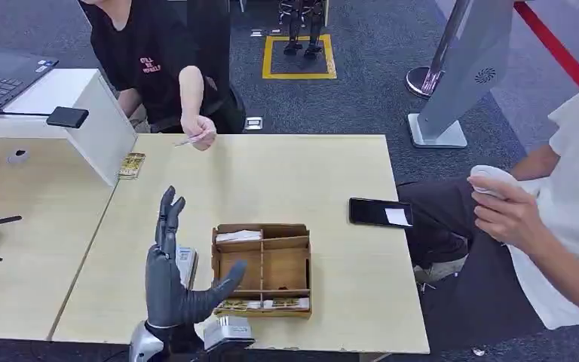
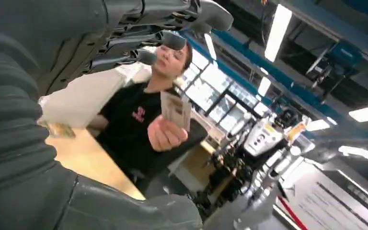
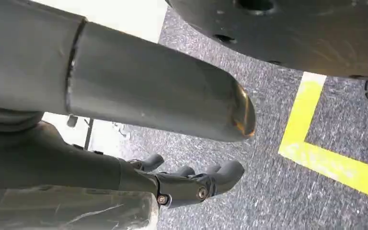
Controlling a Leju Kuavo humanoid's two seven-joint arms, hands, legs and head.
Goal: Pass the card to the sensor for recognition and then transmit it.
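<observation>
The head camera looks down at the table [image 1: 271, 173] from high up, the left wrist camera looks up at the person [image 2: 139, 120] across it, and the right wrist camera looks down close at the floor [image 3: 249, 158].

Before me, a pale wooden worktop [image 1: 332, 173] stands on grey carpet [image 1: 377, 98] marked with yellow tape [image 1: 299, 74]; ceiling strip lights [image 2: 277, 26] glow overhead.

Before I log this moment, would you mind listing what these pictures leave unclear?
- Card in the person's hand: print blurred in the left wrist view; edge-on and tiny in the head view.
- Device behind the left hand: mostly hidden by the palm in the head view.
- Labels in the wooden tray: too small to read.
- Right hand: fingers are open with nothing seen in them; the palm faces away in the right wrist view.
</observation>
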